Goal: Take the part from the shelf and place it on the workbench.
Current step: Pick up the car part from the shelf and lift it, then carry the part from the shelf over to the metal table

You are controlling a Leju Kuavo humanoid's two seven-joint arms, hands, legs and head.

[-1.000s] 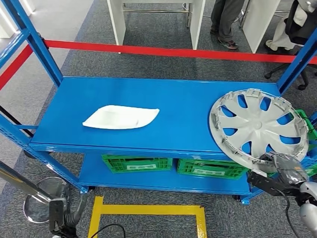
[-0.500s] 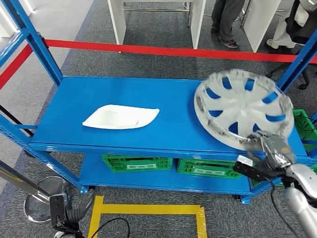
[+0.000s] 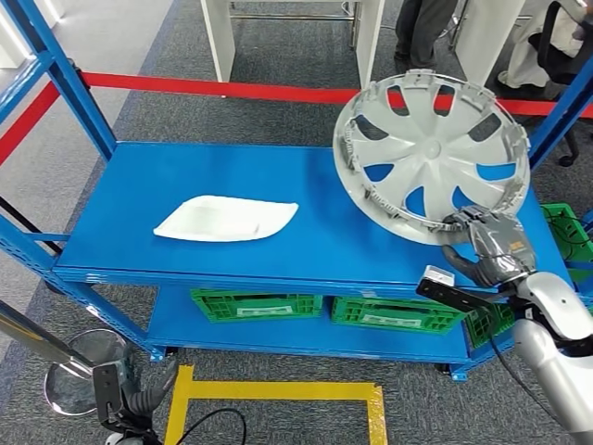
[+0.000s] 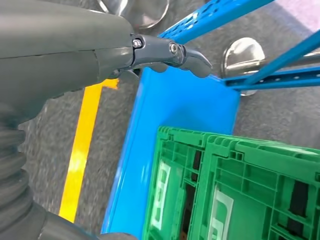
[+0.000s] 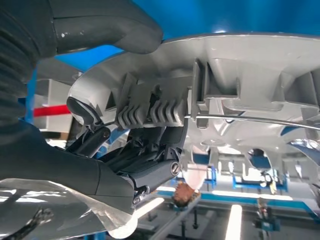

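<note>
A silver wheel cover [image 3: 430, 155] is lifted off the blue shelf top [image 3: 209, 171] and tilted up on edge at the right. My right hand [image 3: 483, 255] grips its near rim; in the right wrist view the thumb [image 5: 109, 25] lies over the rim [image 5: 226, 65] and the fingers [image 5: 124, 150] curl under it. A flat white plastic part [image 3: 225, 220] lies on the shelf's left half. My left hand [image 4: 113, 50] hangs low beside the shelf's lower level, fingers straight and holding nothing.
Green crates [image 3: 255, 305] sit on the lower shelf, also close to my left hand [image 4: 234, 190]. Blue uprights [image 3: 67, 79] frame the shelf. A red barrier tape [image 3: 209, 89] runs behind, with white tables and a person's legs [image 3: 420, 42] beyond. Yellow floor tape [image 3: 280, 394] marks the near side.
My right hand has raised the wheel cover off the shelf, tilting it upright and carrying it left and up. The white part has not moved.
</note>
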